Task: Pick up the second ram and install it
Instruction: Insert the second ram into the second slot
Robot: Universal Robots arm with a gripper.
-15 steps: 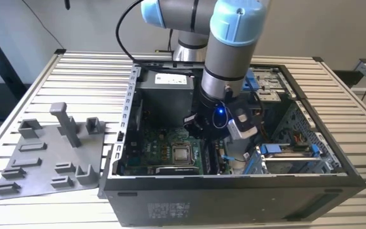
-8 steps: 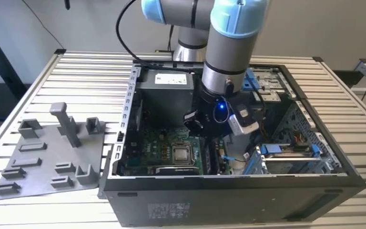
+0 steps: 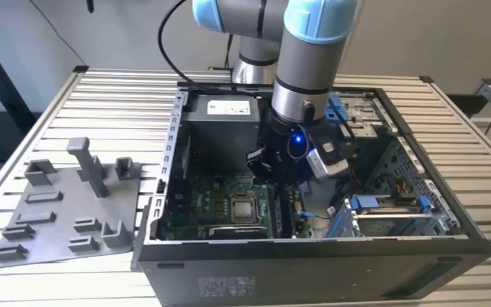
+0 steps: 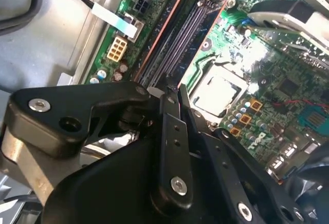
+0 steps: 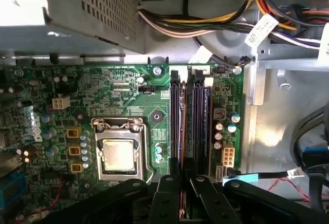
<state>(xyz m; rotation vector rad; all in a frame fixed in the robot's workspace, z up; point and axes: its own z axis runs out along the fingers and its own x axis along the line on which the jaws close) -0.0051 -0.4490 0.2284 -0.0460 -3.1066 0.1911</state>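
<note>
My gripper [image 3: 273, 174] hangs low inside the open computer case [image 3: 174, 160], right over the memory slots of the green motherboard [image 5: 118, 95]. In both wrist views its black fingers [image 5: 167, 196] stand pressed close together, with only a thin orange sliver showing between them. Long dark sticks [image 5: 177, 121] stand edge-on in the slots [image 4: 177, 39] just beyond the fingertips [image 4: 170, 93]. I cannot tell which of them is the second ram, or whether the fingers touch it.
The processor socket [image 5: 119, 154] lies beside the slots. A power supply box [image 5: 77, 3] and bundled cables [image 5: 205, 29] sit at the board's far end. A blue drive cage [image 3: 382, 211] fills the case's right. The grey tray with posts [image 3: 66, 204] lies on the slatted table [image 3: 100, 96].
</note>
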